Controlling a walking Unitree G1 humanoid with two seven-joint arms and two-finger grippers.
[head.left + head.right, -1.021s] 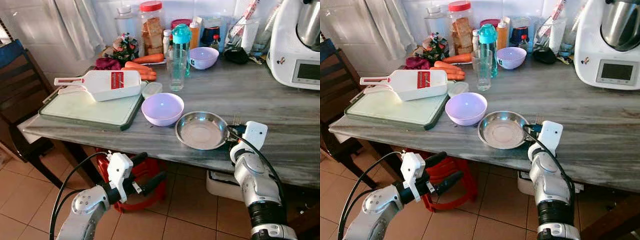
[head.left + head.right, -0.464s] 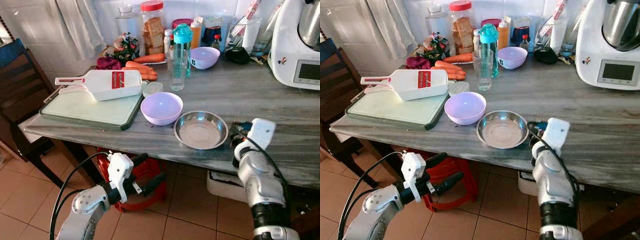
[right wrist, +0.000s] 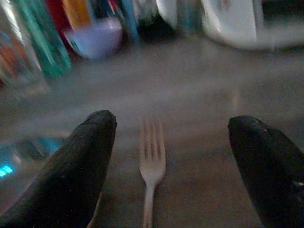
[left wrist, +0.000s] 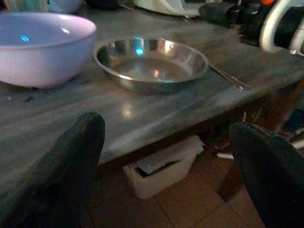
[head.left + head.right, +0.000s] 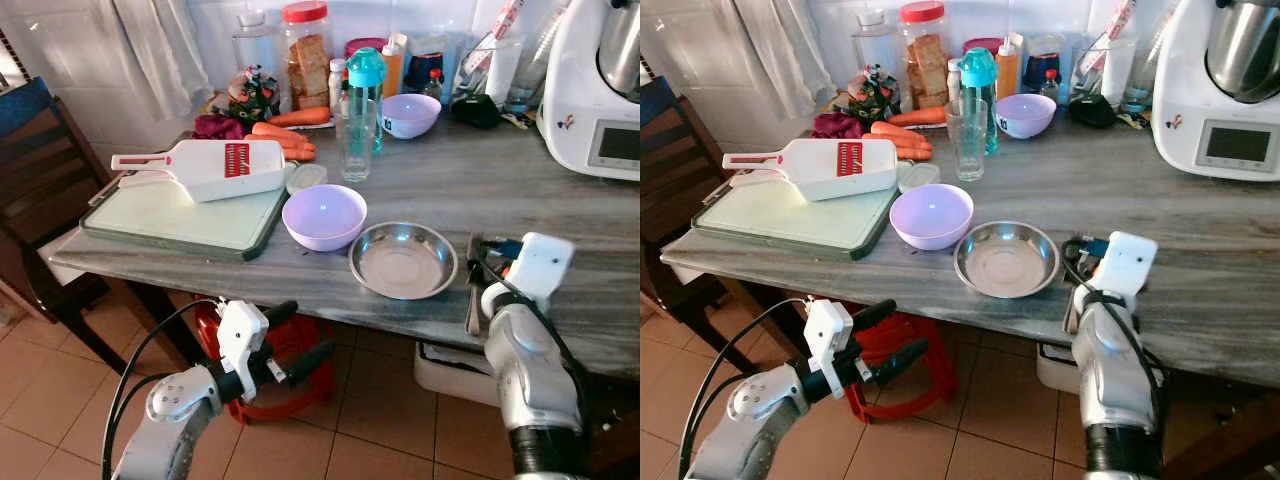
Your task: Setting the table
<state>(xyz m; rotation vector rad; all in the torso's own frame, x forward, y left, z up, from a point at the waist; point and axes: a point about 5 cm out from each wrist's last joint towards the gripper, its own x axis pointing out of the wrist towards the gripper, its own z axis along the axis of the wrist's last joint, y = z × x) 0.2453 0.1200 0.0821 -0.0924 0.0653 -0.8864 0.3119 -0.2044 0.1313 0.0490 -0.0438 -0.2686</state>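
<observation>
- A grey table [image 5: 560,200] stands in front of the robot, with many kitchen things on it.
- A shiny metal plate [image 5: 403,260] sits near the front edge of the table.
- A fork [image 3: 151,170] lies flat on the table just to the right of the metal plate, with its prongs pointing toward the back of the table.
- The right gripper [image 3: 175,161] is low over the table at its front edge, right above the fork. Its two black fingers [image 3: 71,175] are spread wide, one on each side of the fork, and they do not touch it.
- A purple bowl [image 5: 324,216] stands just to the left of the metal plate, very near it.
- A green cutting board [image 5: 180,215] lies further to the left, and a white slicer [image 5: 205,168] with a red part rests on it.
- Orange carrots [image 5: 285,135] lie behind the cutting board.
- A clear glass [image 5: 354,140] and a teal bottle [image 5: 364,90] stand in the middle of the table, close together.
- A smaller purple bowl [image 5: 410,114] sits near the back, and a big white kitchen machine [image 5: 600,90] stands at the far right.
- The left gripper [image 5: 290,345] hangs in front of the table edge, over the tiled floor [image 5: 60,400]. Its fingers are wide apart and hold nothing.
- A red stool [image 5: 290,345] stands under the table, behind the left gripper.
</observation>
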